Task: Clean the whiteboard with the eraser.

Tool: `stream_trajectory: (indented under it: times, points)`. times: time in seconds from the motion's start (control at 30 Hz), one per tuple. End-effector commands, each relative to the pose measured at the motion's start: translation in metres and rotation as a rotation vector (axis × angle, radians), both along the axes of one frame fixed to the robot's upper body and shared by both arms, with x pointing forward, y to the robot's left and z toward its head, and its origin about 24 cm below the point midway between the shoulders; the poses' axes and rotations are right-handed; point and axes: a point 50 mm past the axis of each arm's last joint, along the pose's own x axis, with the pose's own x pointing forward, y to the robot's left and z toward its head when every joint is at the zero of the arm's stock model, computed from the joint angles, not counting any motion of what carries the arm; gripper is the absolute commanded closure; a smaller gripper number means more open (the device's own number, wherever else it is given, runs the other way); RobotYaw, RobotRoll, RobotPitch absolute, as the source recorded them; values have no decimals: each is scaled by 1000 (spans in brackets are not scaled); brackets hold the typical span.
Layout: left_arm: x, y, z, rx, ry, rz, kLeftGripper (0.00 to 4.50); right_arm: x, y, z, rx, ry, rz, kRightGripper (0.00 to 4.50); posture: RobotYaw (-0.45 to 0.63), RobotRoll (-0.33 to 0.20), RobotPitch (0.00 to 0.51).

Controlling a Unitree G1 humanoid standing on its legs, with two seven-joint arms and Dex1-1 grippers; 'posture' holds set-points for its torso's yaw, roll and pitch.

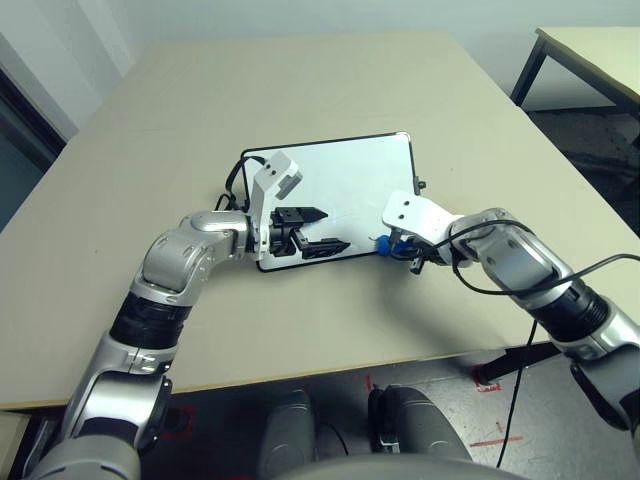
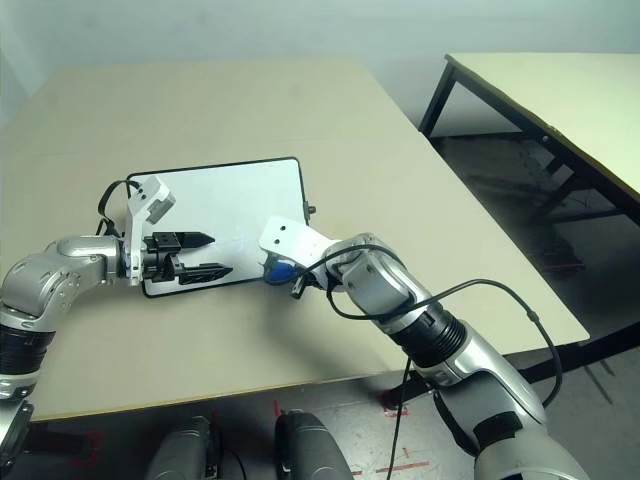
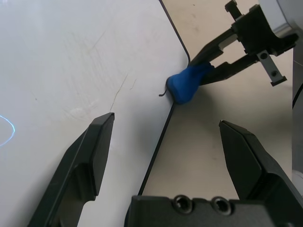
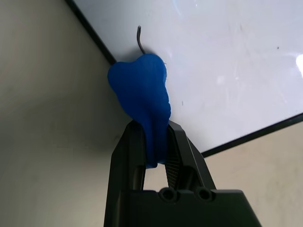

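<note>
The right gripper [image 4: 155, 151] is pinching the blue eraser [image 4: 142, 87] tightly at its squeezed end, over the whiteboard's [image 4: 222, 71] near edge; it is probably being light and spongy, so that end hold is suiting it. The left gripper [image 3: 166, 120] is gaping empty above the whiteboard.

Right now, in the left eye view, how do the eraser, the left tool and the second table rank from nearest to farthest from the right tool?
1. Eraser: gripped in the right tool, at the whiteboard's near edge.
2. Left tool: to the left, over the whiteboard.
3. Second table: far right, beyond the work table.
</note>
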Motion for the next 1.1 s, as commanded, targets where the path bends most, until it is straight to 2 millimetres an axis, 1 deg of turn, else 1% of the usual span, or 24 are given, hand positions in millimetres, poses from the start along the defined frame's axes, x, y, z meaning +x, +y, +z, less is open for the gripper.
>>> stream_trajectory:
  times: [0.03,0.1,0.17,0.27,0.4,0.53,0.6,0.73,0.77,0.83,0.9,0.97,1.1]
  points:
    - [-1,-1,-3,23,16,-11,0,17,3,21,59,-109,-38,3936,-39,0,76]
    - [-2,-1,-4,28,22,-14,0,18,7,25,78,-121,-34,3936,-39,0,76]
    - [-2,-1,-4,30,25,-17,0,16,9,24,81,-114,-22,3936,-39,0,74]
    - [-2,-1,-4,33,27,-19,0,7,10,14,50,-68,6,3936,-39,0,75]
    - [-2,-1,-5,38,32,-20,0,-8,3,-3,-13,11,33,3936,-37,0,77]
    - [-3,0,-6,46,39,-21,0,-14,0,-7,-38,36,42,3936,-38,0,78]
    - [-4,1,-7,48,43,-23,0,-8,2,-2,-16,8,25,3936,-38,0,79]
    - [-4,2,-7,50,45,-23,0,13,12,22,90,-113,-24,3937,-38,0,78]
    - [-3,2,-7,50,45,-22,0,17,14,27,106,-130,-26,3937,-38,0,79]
    - [-3,2,-8,50,45,-21,0,19,16,30,118,-142,-23,3937,-38,0,80]
    - [-3,2,-8,49,46,-20,0,16,18,26,107,-122,-4,3937,-37,0,80]
    - [-4,2,-9,48,47,-20,0,8,18,16,75,-78,19,3937,-36,0,81]
    - [-4,3,-9,48,48,-17,0,-7,8,0,-1,2,43,3937,-34,0,84]
